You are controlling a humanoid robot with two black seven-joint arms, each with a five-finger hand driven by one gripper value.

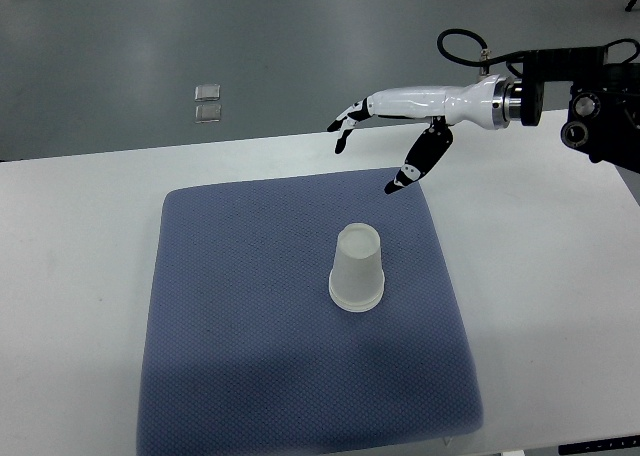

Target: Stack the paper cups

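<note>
A: White translucent paper cup stack [356, 268], upside down, stands near the middle of the blue-grey padded mat [240, 316] on the white table [80, 276].

B: And the right hand [385, 126]?

A: Fingers spread, holding nothing, above the mat's far edge, apart from the cups.

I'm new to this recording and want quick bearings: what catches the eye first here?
An upside-down paper cup stands alone near the middle of a blue mat on the white table. Above the mat's far right corner hangs the right hand, fingers spread and empty, its arm coming in from the right edge.
</note>
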